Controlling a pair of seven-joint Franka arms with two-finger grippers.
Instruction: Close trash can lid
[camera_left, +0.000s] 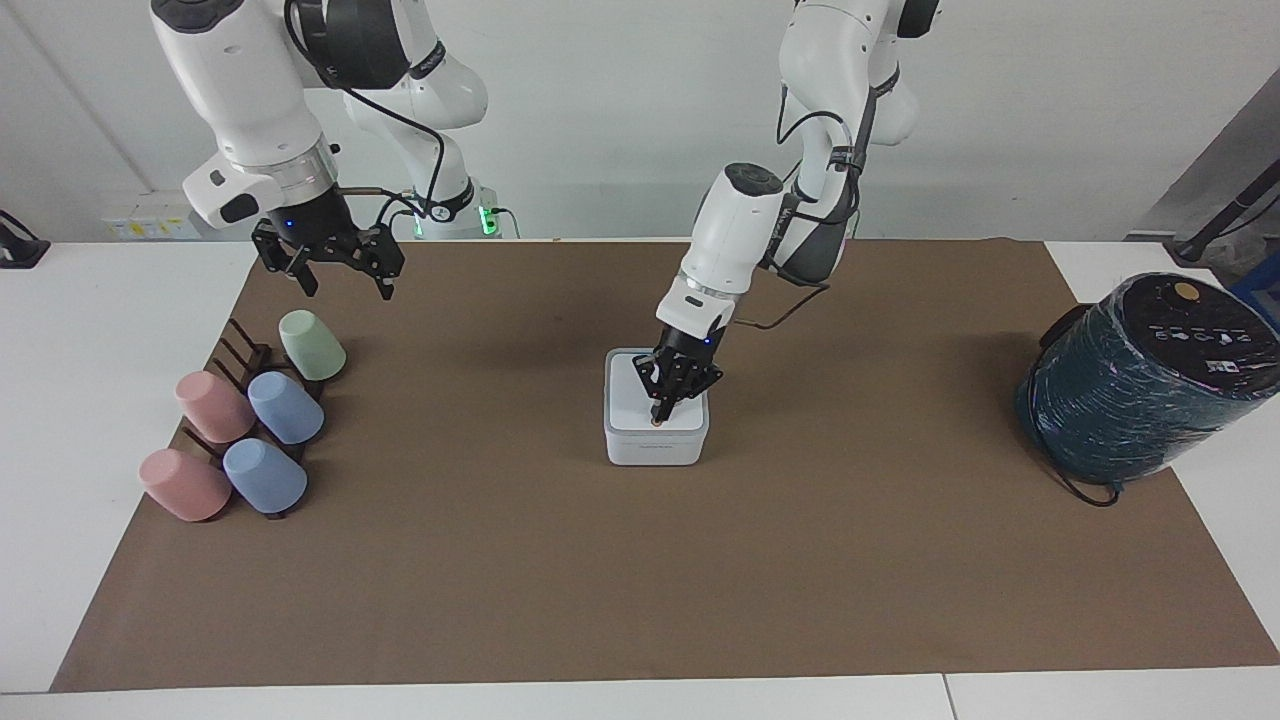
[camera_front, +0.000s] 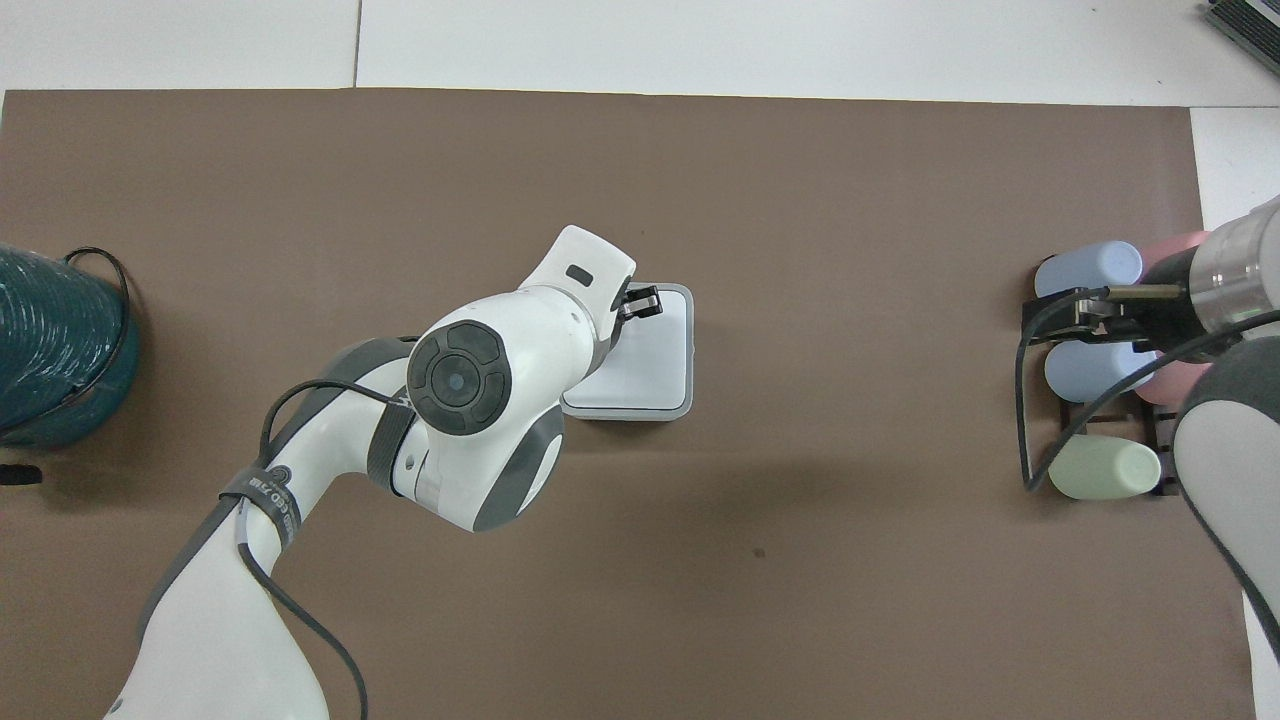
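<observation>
The white trash can (camera_left: 655, 446) stands in the middle of the brown mat. Its lid (camera_left: 632, 397) lies flat on top of it; the lid also shows in the overhead view (camera_front: 655, 362). My left gripper (camera_left: 657, 416) points down with its fingers together, their tips on the lid at the orange dot, by the lid's edge farthest from the robots. In the overhead view the left gripper (camera_front: 641, 301) sits over that same edge. My right gripper (camera_left: 341, 272) is open and empty, and waits in the air over the mat near the cup rack.
A dark rack (camera_left: 243, 356) with green (camera_left: 312, 345), pink (camera_left: 213, 405) and blue (camera_left: 285, 407) cups lying on it stands at the right arm's end. A large dark teal cylinder (camera_left: 1145, 380) with a cable stands at the left arm's end.
</observation>
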